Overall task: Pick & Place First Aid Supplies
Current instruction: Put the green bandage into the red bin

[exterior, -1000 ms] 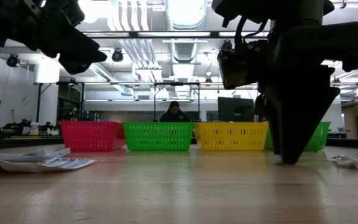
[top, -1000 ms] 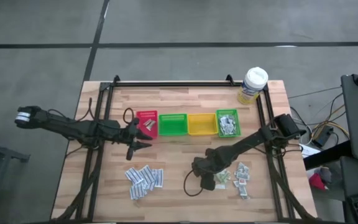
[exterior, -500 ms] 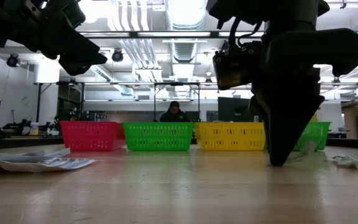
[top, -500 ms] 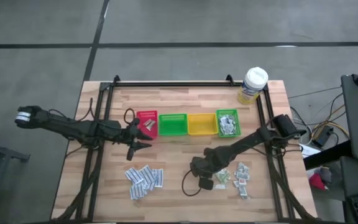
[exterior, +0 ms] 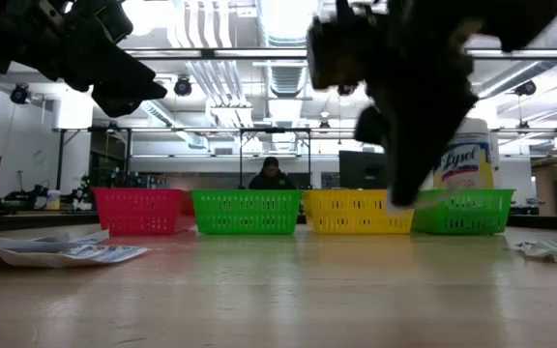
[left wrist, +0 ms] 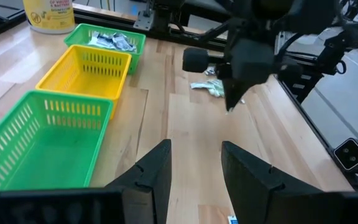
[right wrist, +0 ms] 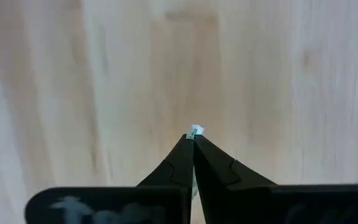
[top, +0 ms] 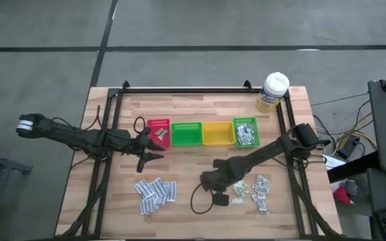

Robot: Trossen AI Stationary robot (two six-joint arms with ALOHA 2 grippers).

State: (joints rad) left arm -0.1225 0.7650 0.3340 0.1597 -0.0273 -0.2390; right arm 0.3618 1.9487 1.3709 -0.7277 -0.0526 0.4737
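My right gripper [top: 210, 179] hangs above the bare wood near the table's middle, left of a loose heap of first aid supplies [top: 254, 189]. It is shut on one small pale sachet, of which only a corner [right wrist: 194, 130] shows. A second heap of sachets [top: 156, 193] lies flat at the near left. My left gripper [left wrist: 194, 146] stands open in the air near the red bin [top: 158, 132], holding nothing. My right gripper pinches the sachet between its two fingertips [right wrist: 182, 149], which point steeply down at the table. Only a pale corner [right wrist: 194, 130] sticks out past the tips; the fingers hide the rest. The sachet is lifted clear of the wood.
Four small bins stand in a row at mid-table: red, green [top: 186, 134], yellow [top: 217, 133], and a second green one [top: 245, 132] with sachets inside. A yellow wipes tub [top: 272, 92] stands at the far right corner. A person sits in the room beyond the table [exterior: 271, 174].
My right gripper has shut on a sachet at the edge of the right heap. It has then risen off the table, shifted slightly toward the left edge and rolled a little. The sachet has come up with it, clear of the wood.
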